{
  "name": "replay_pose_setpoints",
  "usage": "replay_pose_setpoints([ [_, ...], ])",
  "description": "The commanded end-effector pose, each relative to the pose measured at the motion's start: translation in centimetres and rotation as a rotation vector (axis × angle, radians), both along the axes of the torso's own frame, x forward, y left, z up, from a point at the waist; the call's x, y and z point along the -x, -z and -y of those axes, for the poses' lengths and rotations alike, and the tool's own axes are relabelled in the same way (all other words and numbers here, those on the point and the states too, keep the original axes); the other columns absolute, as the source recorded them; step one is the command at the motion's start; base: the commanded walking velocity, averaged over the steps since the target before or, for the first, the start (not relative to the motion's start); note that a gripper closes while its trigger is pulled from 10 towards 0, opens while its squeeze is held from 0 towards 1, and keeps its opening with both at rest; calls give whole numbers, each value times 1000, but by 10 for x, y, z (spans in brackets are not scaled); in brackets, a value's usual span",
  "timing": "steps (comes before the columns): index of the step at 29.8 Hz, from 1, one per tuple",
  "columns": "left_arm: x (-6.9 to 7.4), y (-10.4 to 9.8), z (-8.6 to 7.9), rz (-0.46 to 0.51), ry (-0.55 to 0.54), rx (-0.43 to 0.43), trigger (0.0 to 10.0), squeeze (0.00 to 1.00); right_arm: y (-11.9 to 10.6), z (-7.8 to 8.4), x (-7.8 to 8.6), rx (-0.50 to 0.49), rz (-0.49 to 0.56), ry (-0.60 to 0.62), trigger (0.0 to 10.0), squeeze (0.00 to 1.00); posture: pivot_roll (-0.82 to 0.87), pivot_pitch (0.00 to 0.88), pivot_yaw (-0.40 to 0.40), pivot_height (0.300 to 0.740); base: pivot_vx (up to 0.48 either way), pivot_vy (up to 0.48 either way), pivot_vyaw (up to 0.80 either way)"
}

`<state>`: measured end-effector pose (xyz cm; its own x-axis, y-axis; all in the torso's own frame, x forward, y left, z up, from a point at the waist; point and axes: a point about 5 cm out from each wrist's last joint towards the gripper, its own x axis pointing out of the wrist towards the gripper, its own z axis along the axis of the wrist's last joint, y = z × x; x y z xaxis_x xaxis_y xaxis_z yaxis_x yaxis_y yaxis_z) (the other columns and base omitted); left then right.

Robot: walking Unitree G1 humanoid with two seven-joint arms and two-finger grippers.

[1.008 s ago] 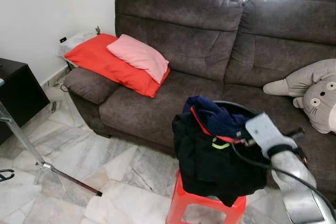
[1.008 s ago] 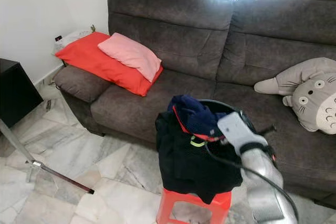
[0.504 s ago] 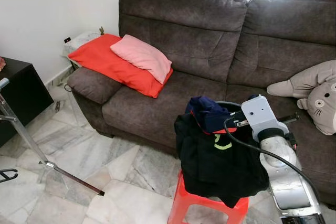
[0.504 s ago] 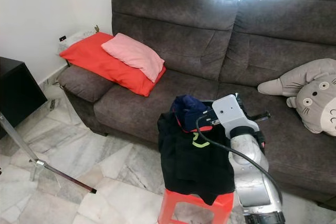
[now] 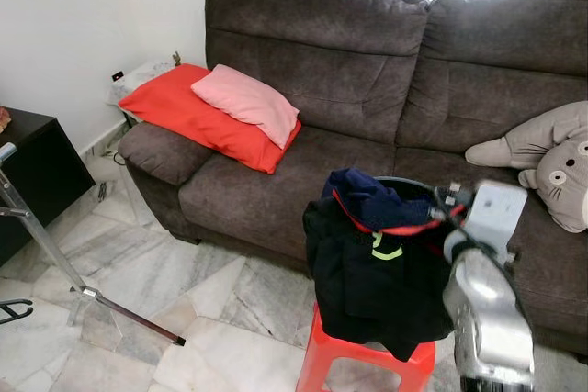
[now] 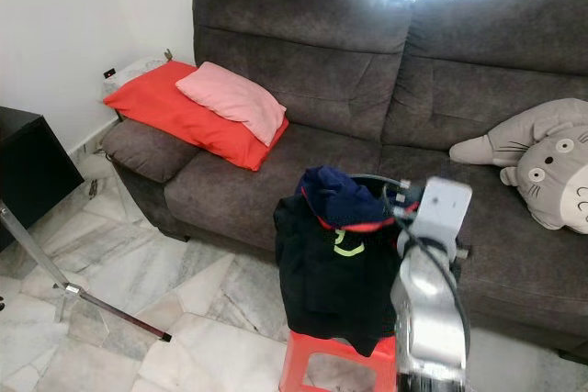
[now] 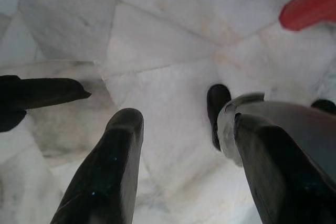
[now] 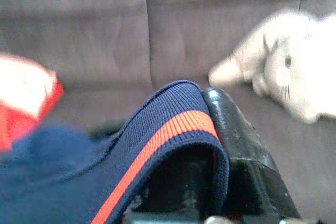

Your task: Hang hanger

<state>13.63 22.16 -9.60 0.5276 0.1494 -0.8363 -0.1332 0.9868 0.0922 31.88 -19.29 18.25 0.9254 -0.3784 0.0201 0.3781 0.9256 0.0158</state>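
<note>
Two cushions lie on the left end of a dark brown sofa [image 5: 367, 89]: a red cushion [image 5: 188, 112] below and a pink pillow [image 5: 246, 103] on top of it. At the far left stands a black cabinet [image 5: 28, 176] against the white wall, and in front of it a metal stand [image 5: 55, 259] leans over the grey marble floor [image 5: 165, 273]. In front of the sofa, in the middle, is a red plastic stool [image 5: 363, 364], and on it sits a pile of dark clothes [image 5: 372, 273]; the top piece is a navy garment with an orange stripe [image 8: 157, 145]. A grey plush toy [image 5: 551, 158] rests on the right side of the sofa seat. I cannot make out a hanger among the clothes. The left gripper [image 7: 184, 150] hangs low over the marble floor, its two black fingers [image 7: 113, 166] standing wide apart with nothing between them; a corner of the red stool is near it. The right arm is raised and bent, so the right gripper [image 8: 210, 145] reaches the top of the pile from the right side. Its black finger [image 8: 236, 135] touches the striped edge of the navy garment, which lies over the gripper, but whether the fingers are closed on the cloth I cannot tell.
</note>
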Motion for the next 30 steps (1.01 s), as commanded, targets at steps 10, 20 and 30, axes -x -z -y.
replay_pose_setpoints([
  [10,9,2,-2,2,-24,1,10000,0,-15,3,3,41,108,21,10000,0,-40,0,32,740,0,0,219],
  [20,10,2,-2,-4,-26,9,10000,0,-23,5,3,99,143,25,10000,0,-37,0,28,740,0,0,788],
  [30,-28,-16,-11,138,-18,-4,10000,0,-43,0,-1,353,199,10,10000,0,-34,0,24,740,0,0,788],
])
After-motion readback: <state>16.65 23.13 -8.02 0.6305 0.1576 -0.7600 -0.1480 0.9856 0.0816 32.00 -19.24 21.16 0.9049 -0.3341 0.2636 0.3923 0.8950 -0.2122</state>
